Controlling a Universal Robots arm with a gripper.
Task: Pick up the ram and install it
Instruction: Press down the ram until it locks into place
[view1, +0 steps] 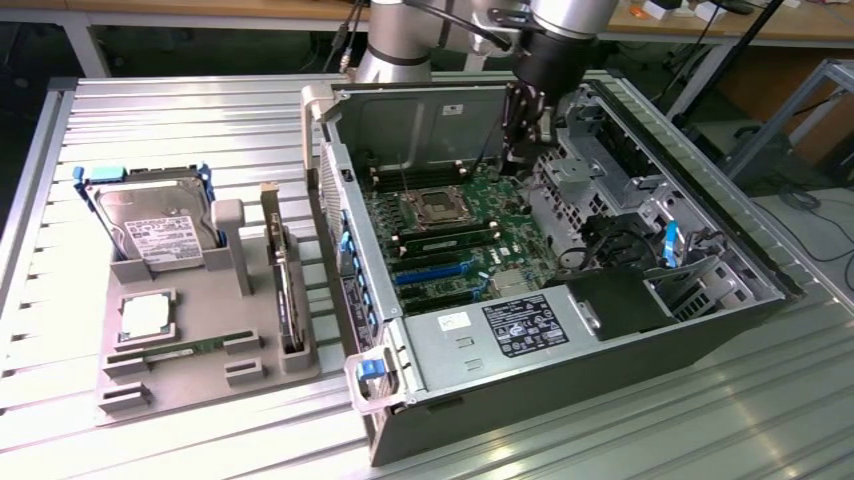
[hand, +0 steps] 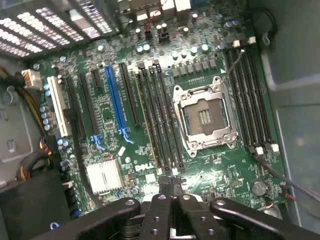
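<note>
The ram (view1: 178, 350) is a slim green stick lying in a slot of the grey holder tray (view1: 200, 395), at the exterior view's left, outside the computer case. My gripper (view1: 513, 152) hangs inside the open case (view1: 587, 330), over the far end of the green motherboard (view1: 501, 215), well away from the ram. In the wrist view the gripper (hand: 172, 186) is shut, with its dark fingers pressed together and nothing between them. Below them lie the empty processor socket (hand: 204, 118) and the long memory slots (hand: 160, 120) beside it.
The tray also carries a hard drive (view1: 158, 225), a square silver processor (view1: 144, 315) and a dark card standing on edge (view1: 283, 285). A stick that looks like a memory module sits in a motherboard slot (view1: 447, 241). Case walls, drive cages and cables hem in the gripper.
</note>
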